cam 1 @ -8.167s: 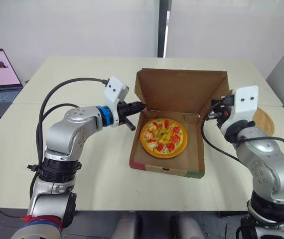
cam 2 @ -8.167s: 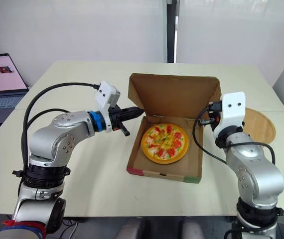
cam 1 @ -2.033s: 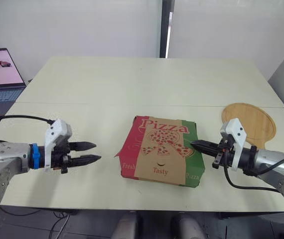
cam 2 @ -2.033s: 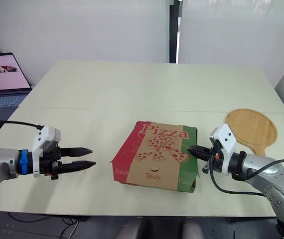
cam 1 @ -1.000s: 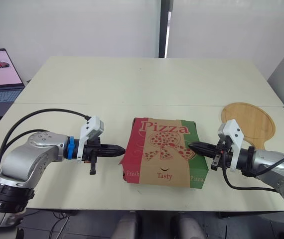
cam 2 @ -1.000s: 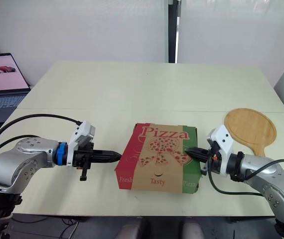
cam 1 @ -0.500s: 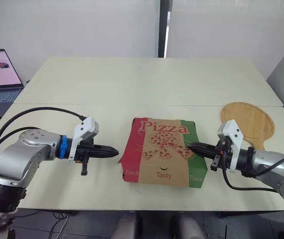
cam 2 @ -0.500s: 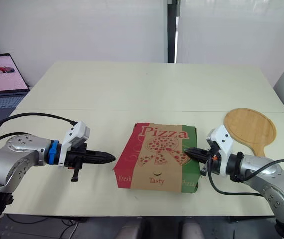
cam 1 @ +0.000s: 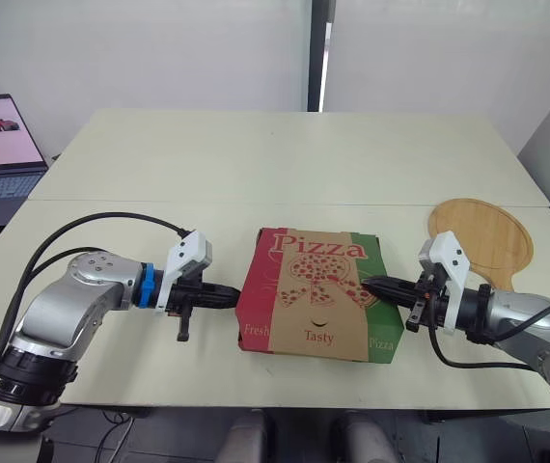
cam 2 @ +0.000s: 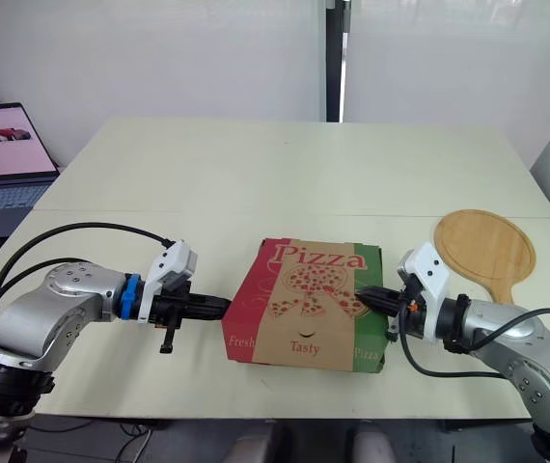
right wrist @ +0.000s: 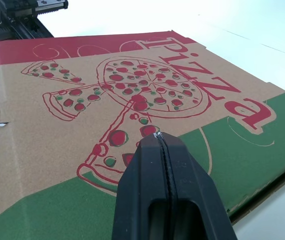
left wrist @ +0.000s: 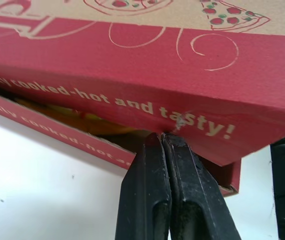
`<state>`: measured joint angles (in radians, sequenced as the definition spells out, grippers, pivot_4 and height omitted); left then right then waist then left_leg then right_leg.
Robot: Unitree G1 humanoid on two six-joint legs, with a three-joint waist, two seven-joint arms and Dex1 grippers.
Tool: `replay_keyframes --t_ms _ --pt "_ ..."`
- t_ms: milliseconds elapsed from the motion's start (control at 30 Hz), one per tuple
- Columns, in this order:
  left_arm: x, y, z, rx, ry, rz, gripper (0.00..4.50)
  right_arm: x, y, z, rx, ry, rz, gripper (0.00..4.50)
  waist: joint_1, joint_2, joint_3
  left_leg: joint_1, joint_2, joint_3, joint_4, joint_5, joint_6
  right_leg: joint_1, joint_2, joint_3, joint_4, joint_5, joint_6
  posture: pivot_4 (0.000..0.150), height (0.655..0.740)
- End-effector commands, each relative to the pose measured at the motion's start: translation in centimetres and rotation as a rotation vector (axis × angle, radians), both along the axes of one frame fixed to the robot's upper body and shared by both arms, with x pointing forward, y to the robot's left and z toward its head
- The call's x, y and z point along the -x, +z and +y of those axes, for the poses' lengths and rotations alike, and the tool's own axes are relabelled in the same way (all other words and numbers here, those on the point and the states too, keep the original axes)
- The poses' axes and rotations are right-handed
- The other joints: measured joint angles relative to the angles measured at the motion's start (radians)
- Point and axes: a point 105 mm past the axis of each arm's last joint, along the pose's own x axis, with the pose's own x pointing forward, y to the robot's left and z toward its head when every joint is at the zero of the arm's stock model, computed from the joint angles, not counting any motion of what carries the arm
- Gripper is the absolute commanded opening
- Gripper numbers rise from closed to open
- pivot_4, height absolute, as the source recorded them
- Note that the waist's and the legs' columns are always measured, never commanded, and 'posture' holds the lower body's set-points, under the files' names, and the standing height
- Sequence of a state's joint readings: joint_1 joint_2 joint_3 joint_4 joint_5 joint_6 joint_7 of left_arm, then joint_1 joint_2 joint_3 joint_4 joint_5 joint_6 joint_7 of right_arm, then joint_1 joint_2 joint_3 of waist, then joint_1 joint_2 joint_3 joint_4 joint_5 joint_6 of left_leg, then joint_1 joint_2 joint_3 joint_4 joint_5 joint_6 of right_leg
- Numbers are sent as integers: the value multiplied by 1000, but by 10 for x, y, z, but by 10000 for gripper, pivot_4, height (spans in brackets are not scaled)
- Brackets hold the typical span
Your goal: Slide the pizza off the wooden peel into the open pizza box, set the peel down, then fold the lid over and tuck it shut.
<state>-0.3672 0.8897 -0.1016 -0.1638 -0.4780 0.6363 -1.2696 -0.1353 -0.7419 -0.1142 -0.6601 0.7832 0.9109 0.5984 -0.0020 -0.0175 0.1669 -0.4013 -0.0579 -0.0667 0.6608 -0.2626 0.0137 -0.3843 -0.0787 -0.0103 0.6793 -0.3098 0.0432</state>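
Note:
The pizza box [cam 1: 316, 304] lies not fully closed in the middle of the table, its printed lid folded over but still raised at the left. My left gripper [cam 1: 238, 292] is shut, its tips pressed against the red side flap [left wrist: 147, 100] on the box's left. Under that flap a narrow gap shows a bit of yellow pizza [left wrist: 85, 117]. My right gripper [cam 1: 365, 283] is also shut, and its tip rests on the lid [right wrist: 77, 95] near the box's right edge. The wooden peel [cam 1: 478, 230] lies flat on the table to the right of the box, behind my right arm.
A laptop [cam 1: 0, 145] with a lit screen sits at the far left, off the table. The cream table [cam 1: 285, 164] stretches wide behind the box. Its front edge runs close below the box and both arms.
My left gripper has moved right from a short gap away until its tips touch the box's red side flap, which now sits closer in. The right gripper has stayed on the lid.

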Motion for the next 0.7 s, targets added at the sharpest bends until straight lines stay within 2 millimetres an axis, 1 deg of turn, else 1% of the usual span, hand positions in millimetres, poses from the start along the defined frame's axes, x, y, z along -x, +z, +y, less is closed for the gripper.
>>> replay_keyframes --t_ms 33,267,367,600,700 --pt "-1 -4 -2 -30 2 -29 349 3 10 7 -16 21 -40 0 0 0 0 0 0 0 0 0 0 0 0 0 0 0 0 1500 7281" --pt "-3 -10 -8 -29 44 -40 349 4 8 10 -18 20 -35 0 0 0 0 0 0 0 0 0 0 0 0 0 0 0 0 1500 7281" --pt "-2 -6 -11 -14 48 -39 349 5 8 11 -15 23 -35 0 0 0 0 0 0 0 0 0 0 0 0 0 0 0 0 1500 7281" --pt "-5 3 15 -72 113 -52 349 5 7 10 -11 22 -35 0 0 0 0 0 0 0 0 0 0 0 0 0 0 0 0 1500 7281" --pt "-6 8 21 -63 140 -53 349 4 7 9 -9 20 -36 0 0 0 0 0 0 0 0 0 0 0 0 0 1 0 0 1500 7281"
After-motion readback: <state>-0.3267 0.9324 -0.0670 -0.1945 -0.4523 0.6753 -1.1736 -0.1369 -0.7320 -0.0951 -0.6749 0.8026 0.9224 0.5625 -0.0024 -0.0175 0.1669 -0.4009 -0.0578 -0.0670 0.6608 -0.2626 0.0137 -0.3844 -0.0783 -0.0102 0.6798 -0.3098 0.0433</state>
